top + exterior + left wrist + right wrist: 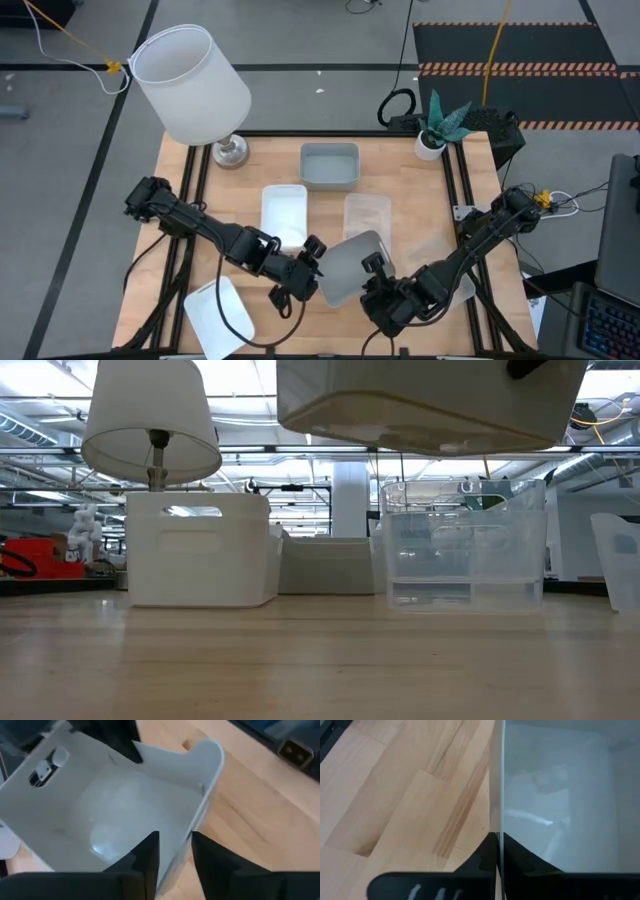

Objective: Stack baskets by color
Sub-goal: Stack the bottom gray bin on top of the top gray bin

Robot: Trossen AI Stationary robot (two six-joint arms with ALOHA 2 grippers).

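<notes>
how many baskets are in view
6: grey-blue basket at the back, white basket mid-table, clear basket beside it, lifted basket gripped by the right gripper, front-left basket, another clear basket at the right. More clear ones may be nested or hidden.

The high view looks down at a slant on the table (180, 270). The low view sits at tabletop level, facing across it toward the lamp (150, 420). Both wrist views look closely past their own fingers at the lifted basket (125, 805), which every view shares.
</notes>
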